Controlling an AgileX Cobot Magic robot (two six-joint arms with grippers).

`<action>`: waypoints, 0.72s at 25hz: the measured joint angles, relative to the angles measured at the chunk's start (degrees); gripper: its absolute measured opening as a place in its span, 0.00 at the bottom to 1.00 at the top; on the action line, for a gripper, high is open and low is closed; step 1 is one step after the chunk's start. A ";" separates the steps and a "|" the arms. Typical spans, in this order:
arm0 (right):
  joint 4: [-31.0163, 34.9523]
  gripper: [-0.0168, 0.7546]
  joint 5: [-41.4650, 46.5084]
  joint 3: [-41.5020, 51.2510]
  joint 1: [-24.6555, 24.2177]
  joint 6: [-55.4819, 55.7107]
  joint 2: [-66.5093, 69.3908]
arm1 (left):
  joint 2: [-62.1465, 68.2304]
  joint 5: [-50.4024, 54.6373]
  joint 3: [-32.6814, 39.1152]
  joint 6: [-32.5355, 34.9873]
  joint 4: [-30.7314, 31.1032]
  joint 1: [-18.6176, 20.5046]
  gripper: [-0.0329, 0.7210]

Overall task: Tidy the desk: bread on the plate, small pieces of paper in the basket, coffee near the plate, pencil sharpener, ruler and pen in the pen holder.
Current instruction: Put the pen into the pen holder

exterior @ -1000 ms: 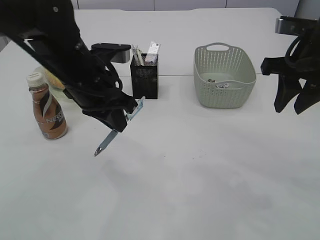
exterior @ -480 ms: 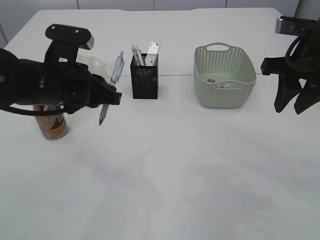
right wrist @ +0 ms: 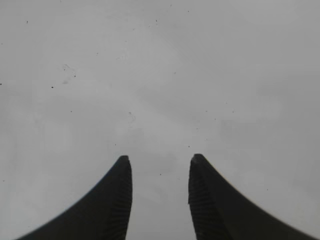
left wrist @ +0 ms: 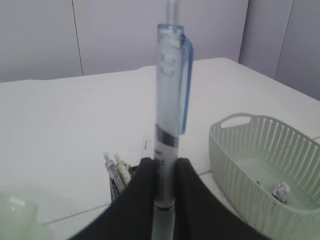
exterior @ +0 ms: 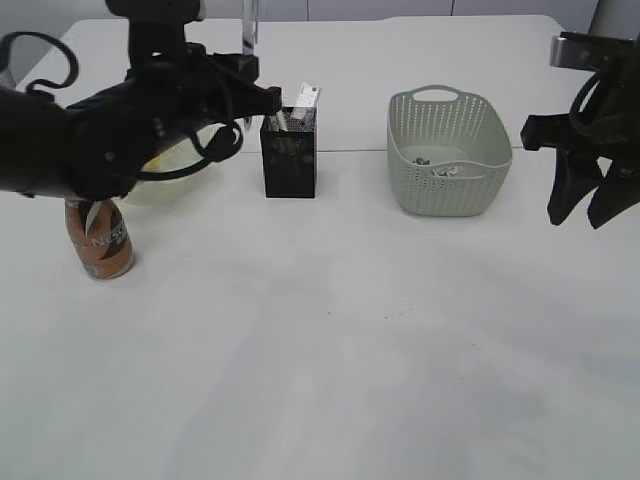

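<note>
My left gripper (exterior: pixel 262 100) is shut on a clear blue pen (exterior: pixel 247 28) and holds it upright, high up and just left of the black mesh pen holder (exterior: pixel 289 158). In the left wrist view the pen (left wrist: pixel 170 100) stands between the fingers (left wrist: pixel 164 170), with the pen holder (left wrist: pixel 116 186) below and behind it, several items inside. The coffee bottle (exterior: pixel 100 238) stands at the left, in front of the pale green plate (exterior: pixel 170 170). My arm hides the bread. My right gripper (exterior: pixel 585 205) is open and empty over bare table (right wrist: pixel 159 167).
A grey-green basket (exterior: pixel 447 150) holding small paper scraps stands right of the pen holder; it also shows in the left wrist view (left wrist: pixel 260 165). The left arm (exterior: pixel 100 130) spans the back left of the white table.
My left arm has lifted the pen from low over the table, swung it up and back, and turned it upright beside the pen holder. The right arm has not moved.
</note>
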 joint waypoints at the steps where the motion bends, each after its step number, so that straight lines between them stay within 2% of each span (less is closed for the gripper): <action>1: 0.00 0.39 0.00 0.00 0.00 0.00 0.00 | 1.82 -0.31 -2.30 0.00 0.00 0.00 0.12; 11: 0.00 0.39 0.00 0.00 0.00 0.00 0.00 | 16.72 2.86 -21.63 0.00 0.00 0.05 0.12; 18: -0.10 0.39 0.00 0.00 0.00 0.00 0.00 | 23.16 4.58 -28.34 0.00 0.00 0.98 0.12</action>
